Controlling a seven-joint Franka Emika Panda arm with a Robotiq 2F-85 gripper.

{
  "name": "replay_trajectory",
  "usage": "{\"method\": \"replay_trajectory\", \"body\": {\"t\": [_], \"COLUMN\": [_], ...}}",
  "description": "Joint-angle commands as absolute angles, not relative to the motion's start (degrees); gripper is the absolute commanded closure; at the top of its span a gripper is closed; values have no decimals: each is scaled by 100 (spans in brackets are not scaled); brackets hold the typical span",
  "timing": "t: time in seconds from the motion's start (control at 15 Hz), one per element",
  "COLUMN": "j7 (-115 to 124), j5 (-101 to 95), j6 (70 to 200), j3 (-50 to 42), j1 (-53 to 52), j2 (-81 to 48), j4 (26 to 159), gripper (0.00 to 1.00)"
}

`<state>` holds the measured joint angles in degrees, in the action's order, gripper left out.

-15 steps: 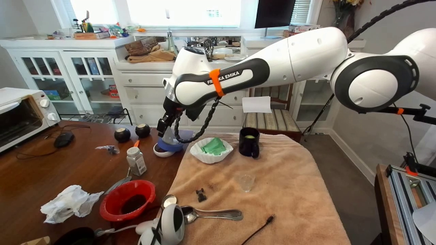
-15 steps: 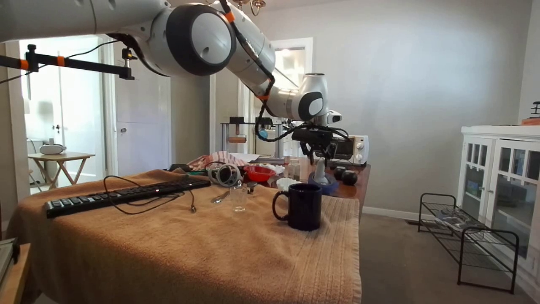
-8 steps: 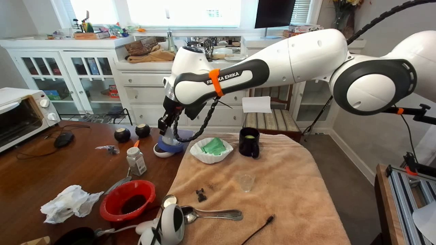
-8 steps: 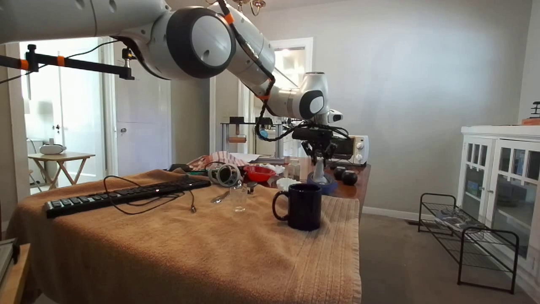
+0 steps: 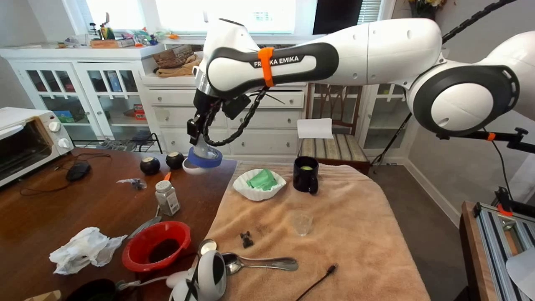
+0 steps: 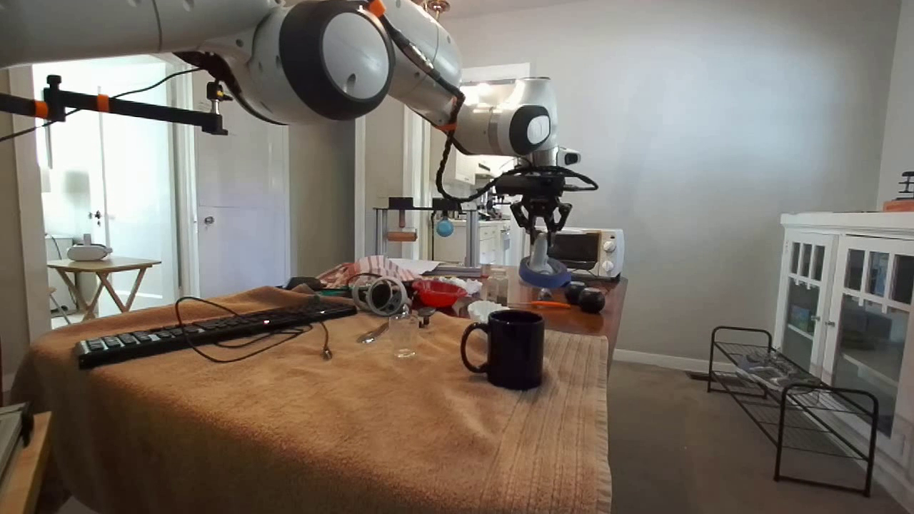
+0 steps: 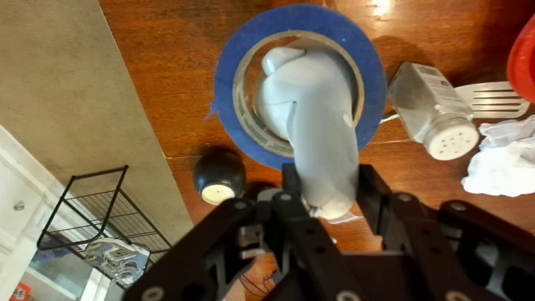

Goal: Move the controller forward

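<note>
The controller is white-grey with a handle on top; its handle shows in an exterior view (image 5: 201, 148) and in the wrist view (image 7: 324, 138). A blue tape roll (image 5: 205, 159) hangs around the controller's body, with a white curved part (image 5: 193, 169) of the controller below it. My gripper (image 7: 327, 179) is shut on the handle's end, one finger on each side. In an exterior view, the gripper (image 6: 540, 230) points down and holds the controller (image 6: 540, 251) with the tape roll (image 6: 544, 274) above the wooden table. The ring inside the tape is partly hidden.
Black round jars (image 5: 150, 166) and a shaker (image 5: 167, 198) stand near the held controller. A white dish with green paper (image 5: 259, 184), a black mug (image 5: 305, 174) and a clear glass (image 5: 301, 223) stand on the tan towel (image 5: 355, 234). A red bowl (image 5: 157, 246) is closer.
The gripper fingers have closed on the controller's handle. The arm has then risen, lifting the controller and the blue tape roll up off the table together.
</note>
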<state>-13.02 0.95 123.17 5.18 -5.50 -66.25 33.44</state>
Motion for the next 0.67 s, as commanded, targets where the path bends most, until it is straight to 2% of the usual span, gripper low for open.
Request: {"method": "replay_trajectory", "body": {"t": [0.0,0.2,0.33,0.4,0.6], "j7": [-1599,-1807,-1696,-1691,-1690], "j5": [110,34,95,95,95], "j6": [11365,10869,11098,11082,11084], "j3": [681,713,691,692,688], "j1": [-674,-859,-841,-881,-863], "j2": [-6375,-6105,-6182,-6138,-6159], "j4": [3140,3185,3189,3189,3206], "gripper": [86,86,86,61,61]}}
